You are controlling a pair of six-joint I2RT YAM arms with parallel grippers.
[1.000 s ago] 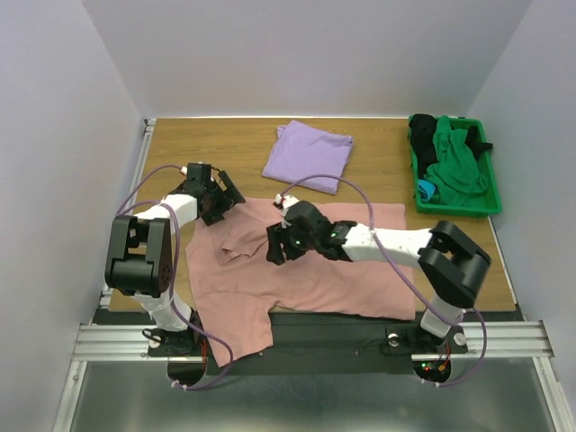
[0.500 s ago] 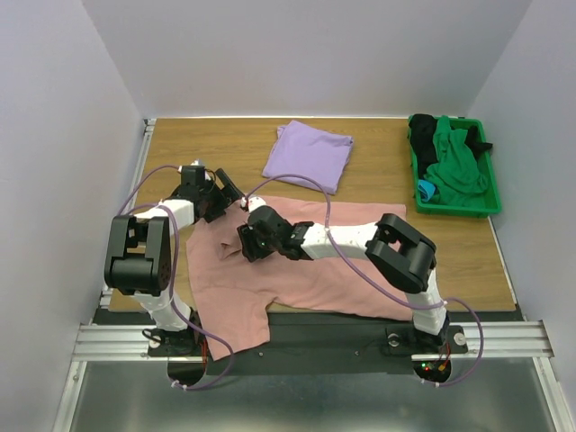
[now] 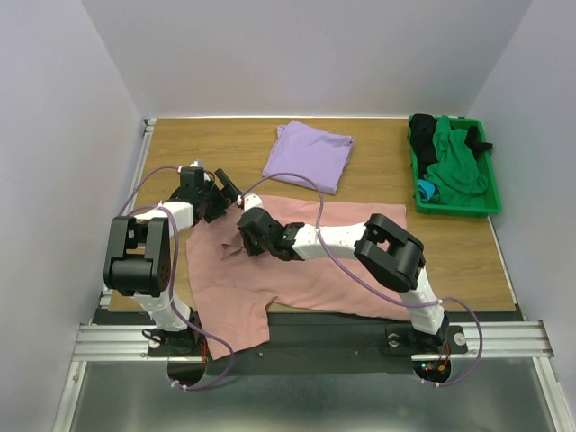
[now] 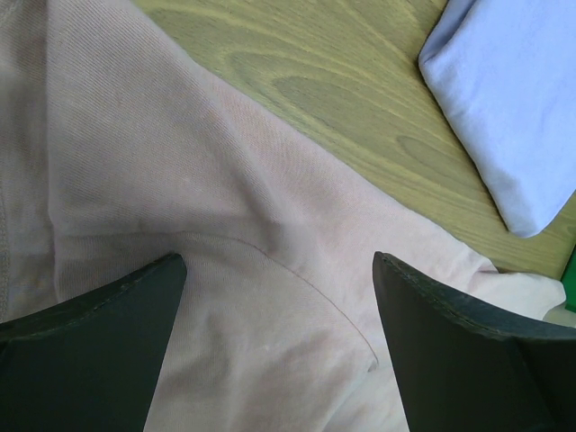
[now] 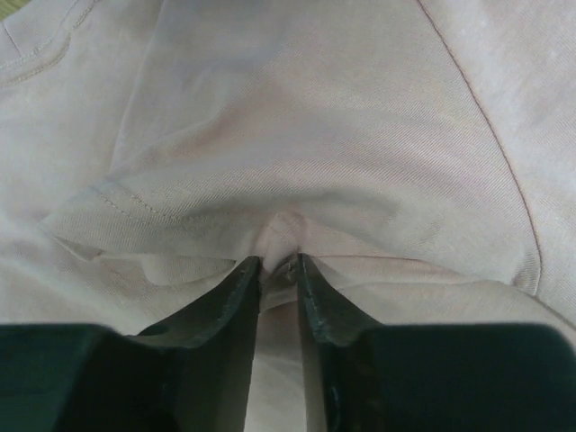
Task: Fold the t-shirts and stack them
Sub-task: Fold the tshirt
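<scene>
The dusty-pink t-shirt (image 3: 306,270) lies spread on the wooden table, print side hidden, one sleeve hanging over the near edge. The lavender t-shirt (image 3: 308,155) lies folded at the back centre. My left gripper (image 3: 227,196) is open, its jaws wide over the pink shirt's upper left part (image 4: 270,297), with the lavender shirt's corner (image 4: 513,99) beyond. My right gripper (image 3: 247,236) is shut on a pinch of the pink shirt's cloth (image 5: 281,236) near a sleeve hem, reaching far left across the shirt.
A green bin (image 3: 493,205) with green and black clothes stands at the back right. White walls close in the table on three sides. Bare wood (image 3: 180,153) shows at the back left.
My right arm has reached further left across the pink shirt, toward the left gripper, closing on the cloth there. The left gripper has barely moved.
</scene>
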